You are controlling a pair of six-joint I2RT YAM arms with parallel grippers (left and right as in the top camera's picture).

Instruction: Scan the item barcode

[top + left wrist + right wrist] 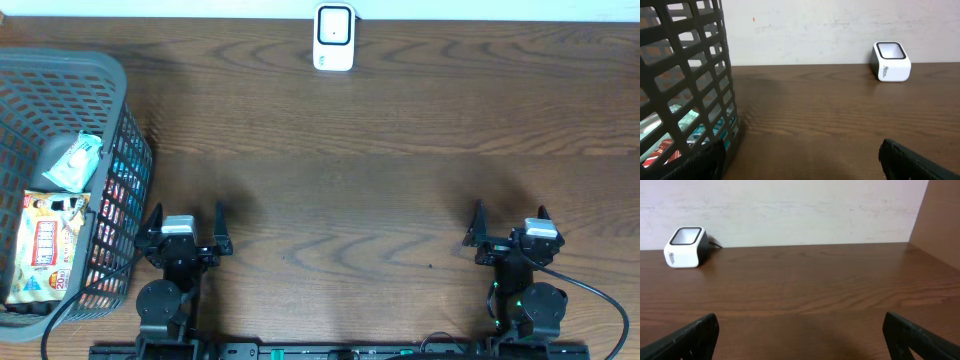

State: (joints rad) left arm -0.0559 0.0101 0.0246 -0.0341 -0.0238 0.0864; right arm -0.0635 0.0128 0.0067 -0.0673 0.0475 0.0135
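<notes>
A white barcode scanner (pixel 334 37) with a dark window stands at the far edge of the table, also seen from the left wrist (pixel 891 61) and the right wrist (pixel 685 247). Packaged items lie in the grey basket (pixel 100 70) at the left: a teal-and-white packet (pixel 73 163) and an orange-and-white snack bag (pixel 48 244). My left gripper (pixel 187 222) sits near the table's front beside the basket, open and empty. My right gripper (pixel 510 222) sits at the front right, open and empty.
The basket's lattice wall (pixel 695 80) fills the left of the left wrist view, close to the left finger. A brown side panel (pixel 940 215) stands at the far right. Cables run from both arm bases.
</notes>
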